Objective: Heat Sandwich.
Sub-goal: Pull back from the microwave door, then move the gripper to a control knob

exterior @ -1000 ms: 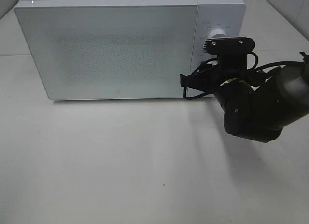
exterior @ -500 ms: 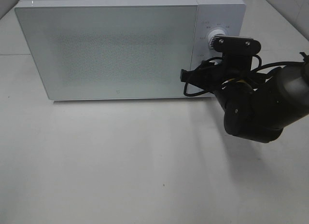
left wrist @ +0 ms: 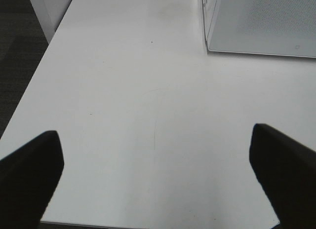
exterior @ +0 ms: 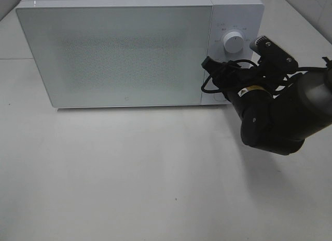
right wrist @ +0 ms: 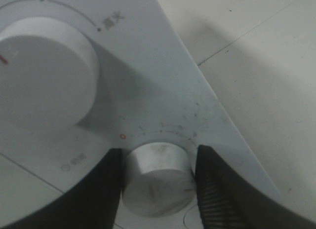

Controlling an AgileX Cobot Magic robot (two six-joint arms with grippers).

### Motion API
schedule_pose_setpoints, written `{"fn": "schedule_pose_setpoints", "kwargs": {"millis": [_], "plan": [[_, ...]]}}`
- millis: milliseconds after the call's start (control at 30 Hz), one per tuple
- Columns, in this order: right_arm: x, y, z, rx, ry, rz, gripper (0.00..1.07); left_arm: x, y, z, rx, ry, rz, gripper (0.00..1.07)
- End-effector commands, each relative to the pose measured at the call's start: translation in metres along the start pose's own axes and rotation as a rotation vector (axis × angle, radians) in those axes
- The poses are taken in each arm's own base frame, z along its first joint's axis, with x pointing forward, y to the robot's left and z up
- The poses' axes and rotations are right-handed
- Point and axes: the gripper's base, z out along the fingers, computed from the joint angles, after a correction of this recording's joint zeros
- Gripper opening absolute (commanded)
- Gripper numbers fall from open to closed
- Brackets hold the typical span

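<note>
- The right gripper is clamped on the lower knob, one finger pressed to each side of it.
- That knob sits on the microwave panel, below the upper knob.
- The left gripper hangs with its jaws wide apart over the bare table, holding nothing.
- The microwave door is shut.
- The sandwich shows in no view; where it lies cannot be told.

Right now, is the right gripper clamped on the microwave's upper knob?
No, the right gripper grips the lower knob between its fingers, while the upper knob stands free of it.
</note>
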Motion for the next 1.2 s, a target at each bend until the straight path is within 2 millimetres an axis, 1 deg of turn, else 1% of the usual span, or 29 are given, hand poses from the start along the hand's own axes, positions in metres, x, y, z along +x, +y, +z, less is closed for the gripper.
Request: {"fn": "schedule_pose_setpoints", "kwargs": {"millis": [33,133,200,233,300,333,400,467,500,600,633,767,833,867,967,1200], "plan": [[-0.0074,0.0027,0.0004,0.005,-0.035,0.135,0.11,0.0002,-0.0002,-0.0022,0.010,-0.027,-0.001,0.98],[-0.0078,0.0031,0.0010,0.003,-0.036,0.276,0.11,0.0002,-0.0002,-0.0022,0.010,-0.027,-0.001,0.98],[-0.0080,0.0031,0.0010,0.001,-0.038,0.310,0.11,0.0002,-0.0002,-0.0022,0.010,-0.027,-0.001,0.98],[-0.0087,0.0027,0.0013,-0.001,-0.042,0.393,0.11,0.0002,-0.0002,-0.0022,0.010,-0.027,-0.001,0.98],[-0.0093,0.0029,0.0013,-0.005,-0.048,0.475,0.11,0.0002,-0.0002,-0.0022,0.010,-0.027,-0.001,0.98],[-0.0093,0.0029,0.0013,-0.005,-0.048,0.475,0.11,0.0002,-0.0002,-0.0022,0.010,-0.027,-0.001,0.98],[-0.0110,0.0034,0.0012,-0.019,-0.064,0.580,0.11,0.0002,-0.0002,-0.0022,0.010,-0.027,-0.001,0.98],[-0.0114,0.0036,0.0011,-0.024,-0.068,0.650,0.11,0.0002,-0.0002,-0.0022,0.010,-0.027,-0.001,0.98],[-0.0114,0.0036,0.0011,-0.024,-0.068,0.650,0.11,0.0002,-0.0002,-0.0022,0.010,-0.027,-0.001,0.98],[-0.0133,0.0042,0.0010,-0.044,-0.083,0.787,0.11,0.0002,-0.0002,-0.0022,0.010,-0.027,-0.001,0.98],[-0.0133,0.0042,0.0010,-0.044,-0.083,0.787,0.11,0.0002,-0.0002,-0.0022,0.010,-0.027,-0.001,0.98],[-0.0155,0.0041,0.0008,-0.061,-0.104,0.932,0.11,0.0002,-0.0002,-0.0022,0.010,-0.027,-0.001,0.98],[-0.0155,0.0041,0.0008,-0.062,-0.103,0.960,0.12,0.0002,-0.0002,-0.0022,0.010,-0.027,-0.001,0.98],[-0.0156,0.0038,0.0008,-0.064,-0.105,1.028,0.12,0.0002,-0.0002,-0.0022,0.010,-0.027,-0.001,0.98],[-0.0156,0.0037,0.0007,-0.065,-0.104,1.065,0.12,0.0002,-0.0002,-0.0022,0.010,-0.027,-0.001,0.98],[-0.0157,0.0034,0.0007,-0.062,-0.106,1.066,0.13,0.0002,-0.0002,-0.0022,0.010,-0.027,-0.001,0.98]]}}
